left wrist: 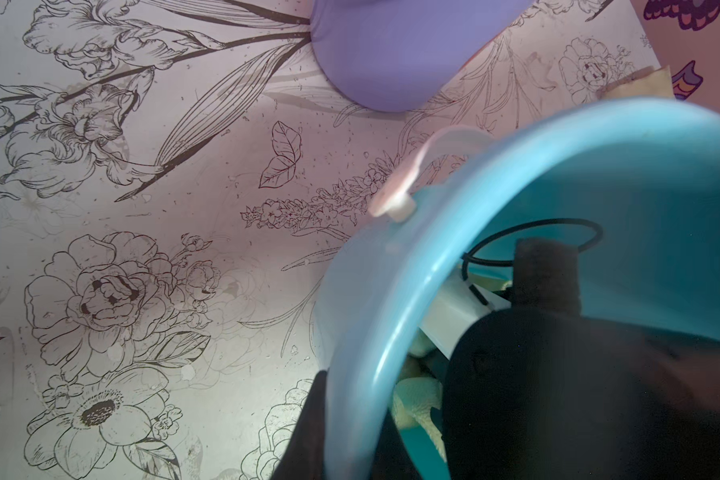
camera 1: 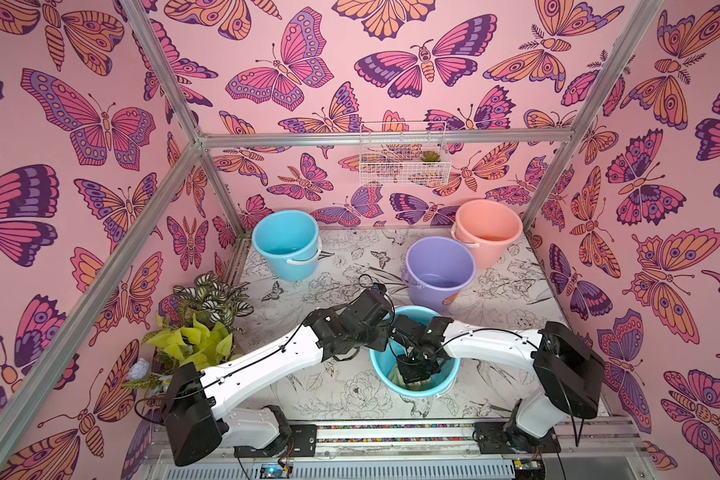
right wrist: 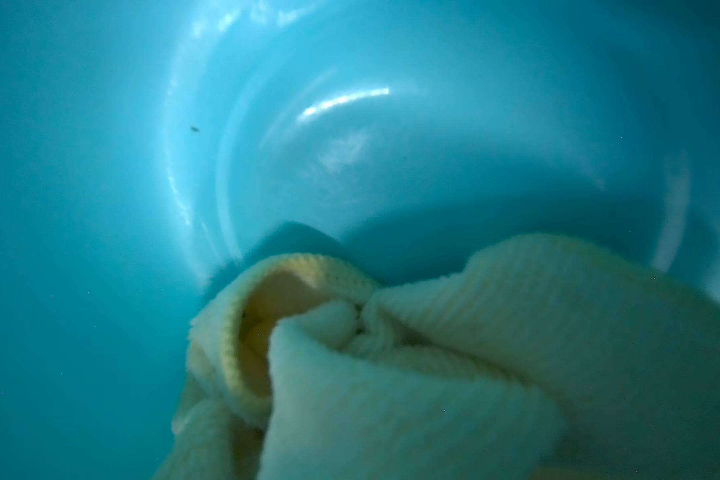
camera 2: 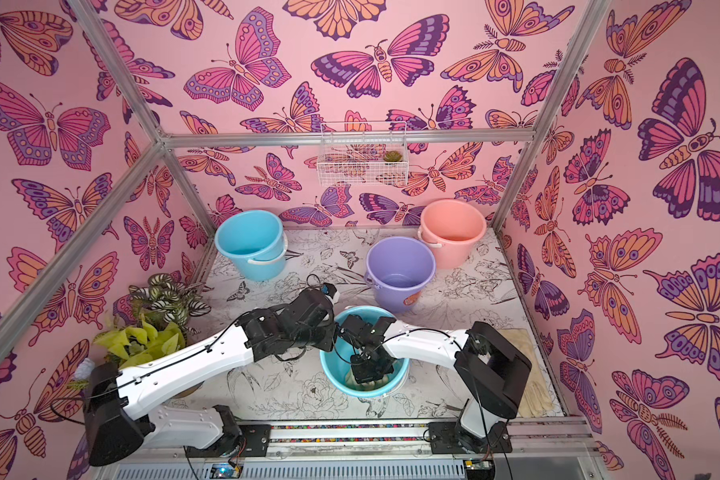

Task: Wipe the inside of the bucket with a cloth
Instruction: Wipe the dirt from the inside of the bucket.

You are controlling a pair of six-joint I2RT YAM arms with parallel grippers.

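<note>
The lavender bucket [camera 1: 439, 270] [camera 2: 400, 270] [left wrist: 391, 54] stands upright and empty behind the arms, an orange sticker [camera 2: 412, 299] on its side. Neither gripper touches it. The pale-yellow cloth [right wrist: 433, 353] [left wrist: 416, 399] [camera 2: 350, 379] lies bunched inside a nearer sky-blue bucket [camera 1: 381, 365] [camera 2: 331, 365] [right wrist: 350, 145]. My right gripper [camera 1: 412, 376] [camera 2: 364, 376] reaches down into that blue bucket, shut on the cloth, its fingers hidden by the folds. My left gripper [left wrist: 350, 436] [camera 1: 385, 332] is shut on the blue bucket's rim, one finger outside and one inside.
A second sky-blue bucket [camera 1: 285, 241] stands at the back left and a salmon-pink bucket [camera 1: 489, 228] at the back right. Potted plants [camera 1: 200, 324] crowd the left side. A flat tan mat [camera 2: 533, 374] lies by the right wall. A wire basket [camera 1: 404, 153] hangs on the back wall.
</note>
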